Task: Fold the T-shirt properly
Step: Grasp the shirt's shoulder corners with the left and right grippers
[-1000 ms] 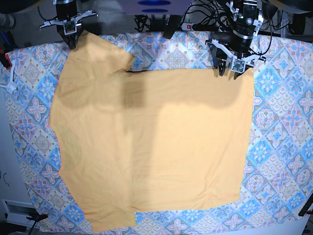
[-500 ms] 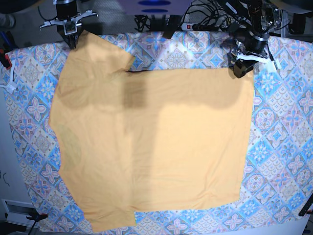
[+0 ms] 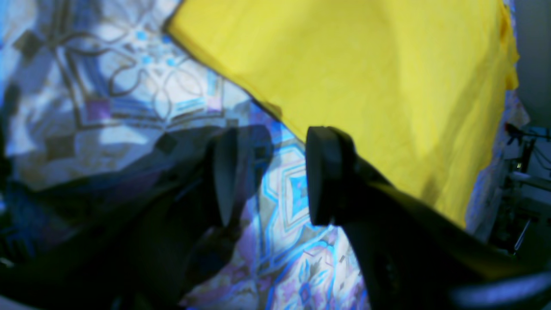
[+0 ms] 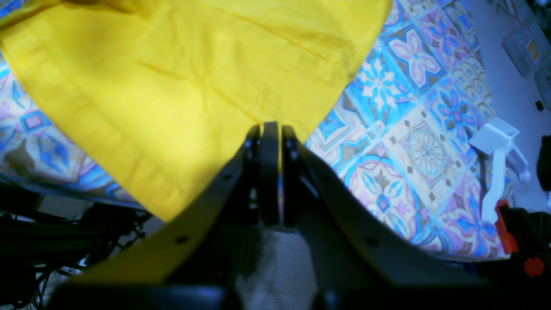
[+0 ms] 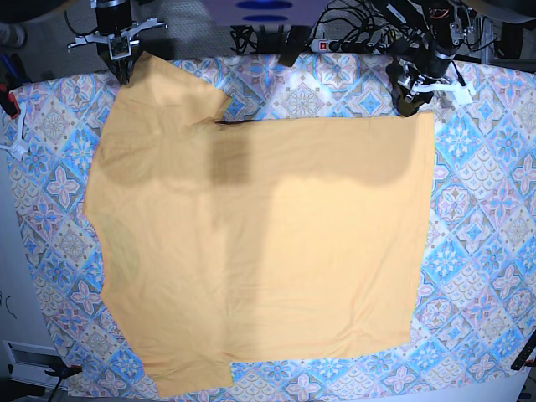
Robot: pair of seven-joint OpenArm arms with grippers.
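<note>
One plain yellow-orange cotton T-shirt [image 5: 318, 226] spreads below two black claws: the left [image 3: 269, 178] released beside its edge, the right [image 4: 276, 172] clenched above its corner.

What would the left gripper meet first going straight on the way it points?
Probably the yellow T-shirt, just inside its edge; depth is unclear.

T-shirt [image 5: 276, 226]: matt soft cloth, faint creases | patterned cloth [image 5: 59, 251] around left gripper [image 3: 271, 176]: smooth, printed | left gripper's fingers: dark, matt
</note>
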